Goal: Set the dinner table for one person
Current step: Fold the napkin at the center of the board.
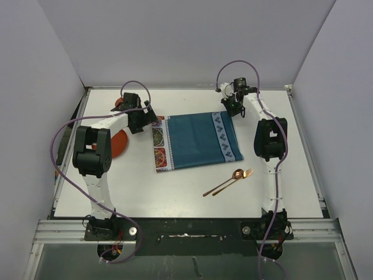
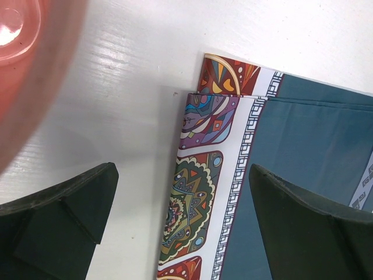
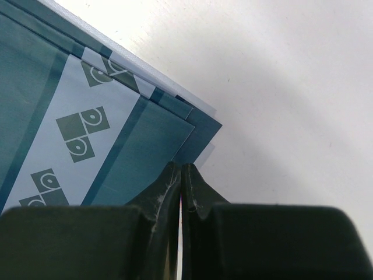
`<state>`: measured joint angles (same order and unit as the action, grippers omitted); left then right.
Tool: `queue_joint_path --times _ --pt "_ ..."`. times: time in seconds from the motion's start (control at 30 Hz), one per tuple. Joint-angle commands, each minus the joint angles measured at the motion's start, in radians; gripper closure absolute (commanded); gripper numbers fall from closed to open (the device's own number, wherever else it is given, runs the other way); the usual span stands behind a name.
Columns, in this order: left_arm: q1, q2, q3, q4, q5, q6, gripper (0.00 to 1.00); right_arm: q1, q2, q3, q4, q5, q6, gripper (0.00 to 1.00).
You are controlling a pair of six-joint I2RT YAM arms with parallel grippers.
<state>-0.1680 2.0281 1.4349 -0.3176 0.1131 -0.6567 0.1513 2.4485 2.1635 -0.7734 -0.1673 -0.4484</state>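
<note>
1. The table [image 1: 175, 198] fills the work area in front of both arm bases. A folded teal mat [image 1: 195, 140] lies flat near its middle.
2. An orange plate [image 1: 120, 146] sits on the table left of the mat, partly under the left arm. A spoon [image 1: 221, 184] and fork [image 1: 232, 183] lie side by side near the mat's near right corner.
3. The left claw [image 2: 182, 175] stands wide open and holds nothing. It hovers over the mat's patterned left edge, one finger over bare table and the other over teal cloth.
4. The right claw [image 3: 182, 169] is closed, its tips at the mat's far right corner. I cannot tell whether a layer is caught between them.
5. The step in hand looks like unfolding the mat, the first of the setting. Plate and cutlery are not yet placed.
6. The next move probably calls for the left claw to drop and close on the top layer only. Both arms would then have to draw the mat open together, clear of the plate.
</note>
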Motion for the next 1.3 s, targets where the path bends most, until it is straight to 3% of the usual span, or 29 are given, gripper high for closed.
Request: queue_joint_path --times 0.0,0.57,0.8,0.83,0.87,0.9,1.27 --pt "0.005 -0.070 0.012 0.034 0.008 0.023 0.02 0.002 0.011 0.042 0.037 0.008 -0.016 1.00" --pt "0.005 -0.022 0.055 -0.006 0.008 0.030 0.05 -0.012 0.030 -0.101 0.118 -0.033 -0.033 1.00" --pt "-0.003 0.008 0.094 -0.017 0.025 0.027 0.20 -0.014 0.043 -0.110 0.128 -0.040 -0.020 1.00" --pt "-0.007 0.015 0.104 -0.018 0.018 0.032 0.25 -0.014 0.043 -0.112 0.131 -0.040 -0.020 1.00" --pt "-0.007 0.025 0.111 -0.014 0.024 0.044 0.38 -0.014 0.044 -0.114 0.131 -0.041 -0.020 1.00" --pt "-0.010 0.039 0.123 -0.023 0.025 0.046 0.43 -0.013 0.044 -0.115 0.130 -0.041 -0.019 1.00" --pt "-0.031 0.172 0.214 -0.104 -0.004 0.052 0.40 -0.020 0.043 -0.136 0.136 -0.042 -0.021 1.00"
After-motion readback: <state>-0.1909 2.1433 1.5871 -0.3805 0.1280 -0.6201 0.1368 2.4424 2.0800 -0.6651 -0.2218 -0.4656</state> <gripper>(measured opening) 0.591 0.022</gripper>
